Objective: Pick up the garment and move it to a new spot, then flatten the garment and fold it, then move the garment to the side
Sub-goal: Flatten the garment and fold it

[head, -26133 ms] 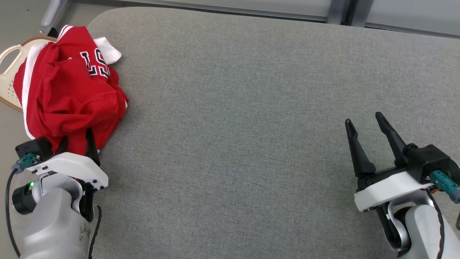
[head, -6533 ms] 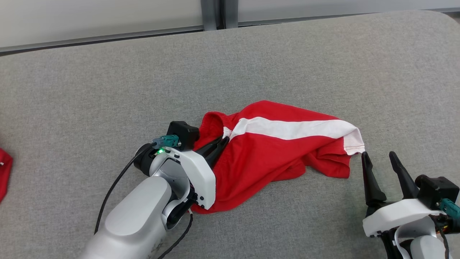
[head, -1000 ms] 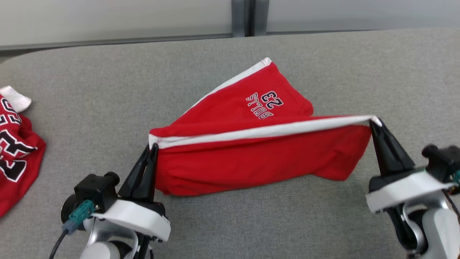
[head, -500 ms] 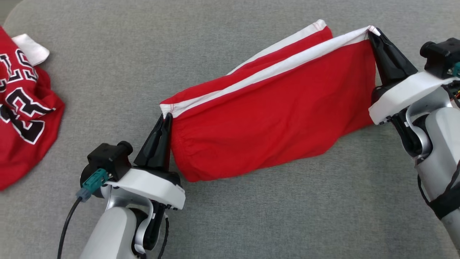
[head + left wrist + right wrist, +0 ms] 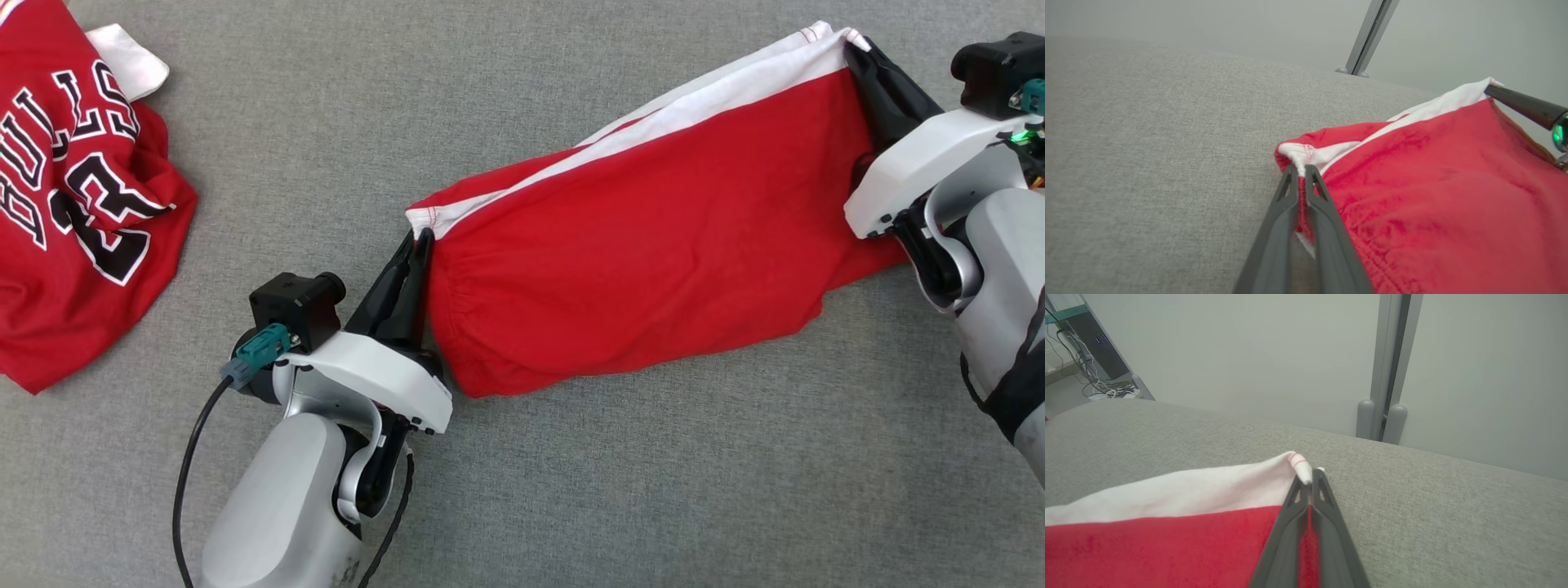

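Head view: the red shorts (image 5: 637, 245) hang stretched between both hands, running from the middle of the tabletop (image 5: 408, 98) up to the far right. The upper edge is taut and the lower edge sags onto the grey surface.

The left hand (image 5: 418, 241) is closed on the near-left corner of the shorts, where the white stripe (image 5: 735, 90) ends at what looks like a gathered waistband. The right hand (image 5: 853, 45) is closed on the far-right corner, at the stitched hem end of the same stripe. In the left wrist view the fingers (image 5: 1290, 192) pinch a fold of white and red cloth. In the right wrist view the fingers (image 5: 1327, 498) nip the rolled hem tip.

The shorts look light, soft and limp. They will drape and wrinkle wherever they are unsupported, and they cannot be pushed flat from one end. They are not fragile, though thin knit could slip out of a narrow pinch if jerked. The seamed corners and the waistband are the thicker places and the safest to hold. Keeping the two corners pulled apart should keep the edge straight for laying down.

No writing shows on the shorts from this side. The crumpled red jersey (image 5: 73, 204) at the far left reads "BULLS". A big outlined number sits under it, probably 23.
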You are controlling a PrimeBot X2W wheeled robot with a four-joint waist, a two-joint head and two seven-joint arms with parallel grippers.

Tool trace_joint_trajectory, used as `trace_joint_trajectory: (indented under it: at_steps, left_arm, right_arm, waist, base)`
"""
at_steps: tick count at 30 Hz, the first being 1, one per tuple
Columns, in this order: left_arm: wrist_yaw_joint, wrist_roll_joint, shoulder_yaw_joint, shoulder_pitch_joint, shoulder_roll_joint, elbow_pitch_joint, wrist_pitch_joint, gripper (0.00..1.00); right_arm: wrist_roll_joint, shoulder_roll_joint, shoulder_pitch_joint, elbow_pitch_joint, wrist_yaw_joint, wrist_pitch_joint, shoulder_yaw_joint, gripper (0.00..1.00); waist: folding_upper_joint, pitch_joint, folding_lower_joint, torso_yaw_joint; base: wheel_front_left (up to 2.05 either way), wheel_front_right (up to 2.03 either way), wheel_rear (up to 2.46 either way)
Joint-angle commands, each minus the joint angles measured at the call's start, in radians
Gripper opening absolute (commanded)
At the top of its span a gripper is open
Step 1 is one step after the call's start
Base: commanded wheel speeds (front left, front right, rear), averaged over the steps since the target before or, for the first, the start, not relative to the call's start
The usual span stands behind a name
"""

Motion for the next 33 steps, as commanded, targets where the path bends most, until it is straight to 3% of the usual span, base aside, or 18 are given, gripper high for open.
trace_joint_trajectory:
  at_steps: [1, 2, 9, 13, 17, 24, 33]
  left_arm:
    - [0.002, -0.009, 0.001, -0.017, 0.002, 0.008, -0.008, 0.8]
    - [0.008, -0.008, 0.0, -0.023, 0.002, 0.017, -0.016, 1.0]
    - [0.039, 0.0, 0.011, -0.018, 0.006, 0.032, -0.107, 1.0]
    - [0.07, 0.032, 0.043, -0.004, 0.02, -0.013, -0.158, 1.0]
    - [0.086, 0.065, 0.081, 0.007, 0.037, -0.067, -0.175, 1.0]
    - [0.053, 0.124, 0.122, 0.039, 0.064, -0.138, -0.177, 1.0]
    - [0.022, 0.167, 0.146, 0.113, 0.089, -0.12, -0.178, 1.0]
  right_arm:
    - [0.009, 0.001, -0.015, 0.007, 0.0, -0.017, 0.008, 0.44]
    - [0.015, 0.001, -0.02, 0.02, 0.0, -0.027, 0.016, 1.0]
    - [0.036, 0.021, -0.024, 0.053, 0.0, -0.153, 0.039, 1.0]
    - [0.004, 0.026, 0.007, 0.014, 0.0, -0.176, -0.02, 1.0]
    - [-0.058, 0.041, 0.089, -0.103, 0.0, -0.177, -0.138, 1.0]
    - [-0.173, 0.08, 0.284, -0.282, 0.0, -0.177, -0.286, 1.0]
    - [-0.282, 0.126, 0.544, -0.452, 0.0, -0.157, -0.387, 1.0]
  waist:
    - [0.0, 0.0, 0.0, -0.002]
    - [0.0, 0.0, 0.0, -0.003]
    - [0.0, -0.02, 0.0, -0.026]
    - [0.0, -0.036, 0.0, -0.05]
    - [0.0, -0.054, 0.0, -0.085]
    - [0.0, -0.095, 0.0, -0.129]
    - [0.0, -0.162, 0.0, -0.164]
  base:
    - [0.0, 0.0, 0.0]
    - [0.0, 0.0, 0.0]
    - [0.0, 0.0, 0.0]
    - [0.0, 0.0, 0.0]
    - [0.0, 0.0, 0.0]
    - [0.0, 0.0, 0.0]
    - [0.0, 0.0, 0.0]
